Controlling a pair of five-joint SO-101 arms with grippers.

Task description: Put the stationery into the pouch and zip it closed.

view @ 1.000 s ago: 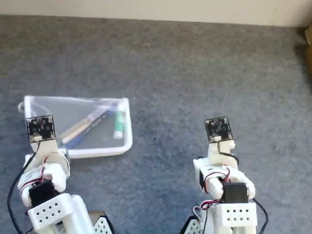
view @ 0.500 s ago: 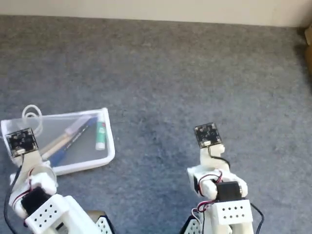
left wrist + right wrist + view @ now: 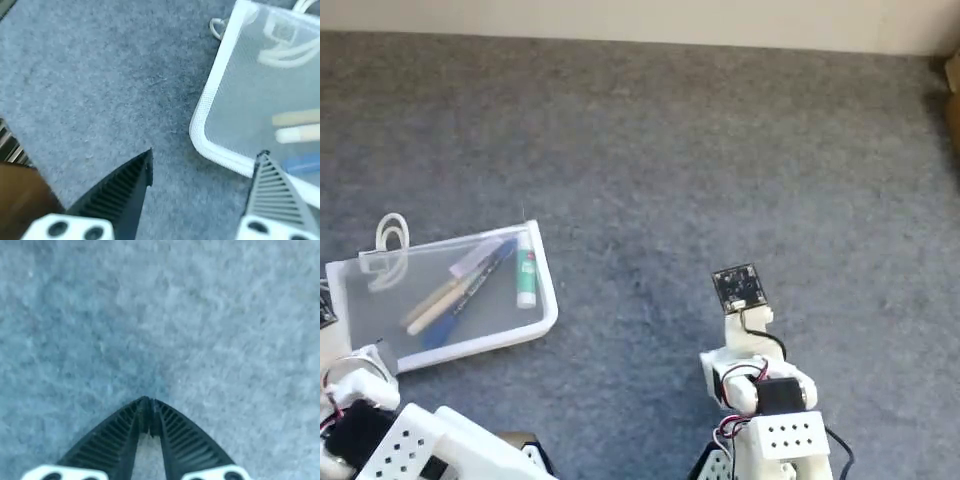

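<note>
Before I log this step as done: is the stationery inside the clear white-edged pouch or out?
In. The pens and green-and-white glue stick show through the clear white-edged pouch, within its border.

The high view looks steeply down from above the arms' bases over the grey table (image 3: 720, 150). The left wrist view points down, close, past the left gripper (image 3: 205, 154), sharing a corner of the pouch (image 3: 250, 90) with the high view. The right wrist view faces the table closely, past the right gripper (image 3: 150, 401).
</note>
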